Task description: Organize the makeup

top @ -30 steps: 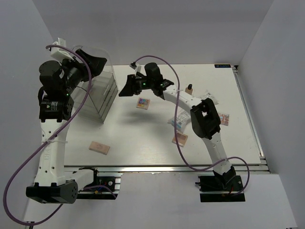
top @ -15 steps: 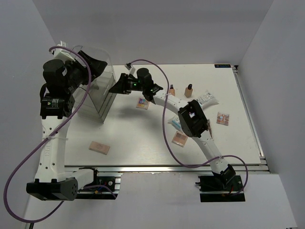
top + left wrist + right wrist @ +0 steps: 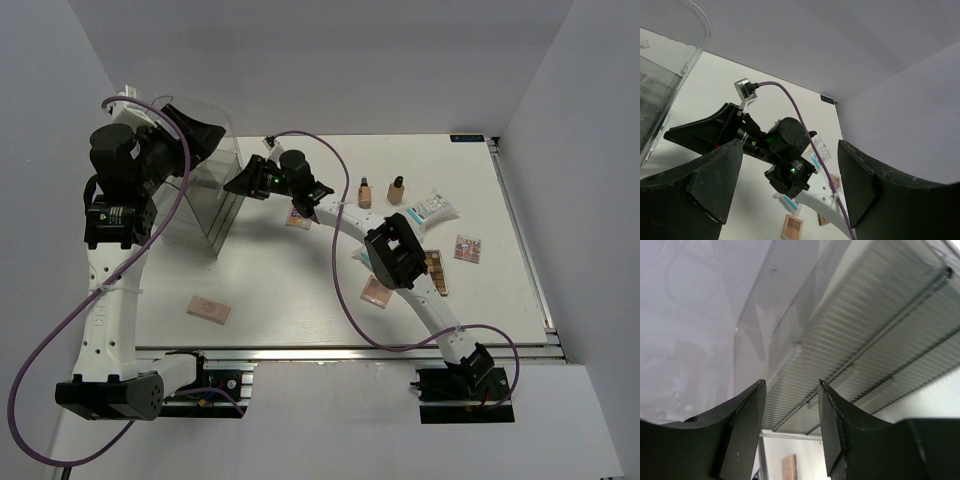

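- Nearest the arm bases, a flat peach-pink compact lies alone on the white table, far behind both sets of fingers, with bare tabletop around it.
- A second compact and a long palette lie by the right arm's elbow, well behind its fingers.
- Farther back are a square palette, a white-blue packet and two upright, dark-capped bottles, a beige bottle and a second bottle.
- A small square palette lies under the right wrist, just behind the fingers.
- The right gripper has a narrow gap between its fingers and holds nothing. The ribbed wall of the clear plastic bin is straight ahead of it, close.
- The left gripper is spread wide and empty. It is raised by the bin's rounded rim, which lies to the left of its left finger.
- What the bin holds cannot be made out.
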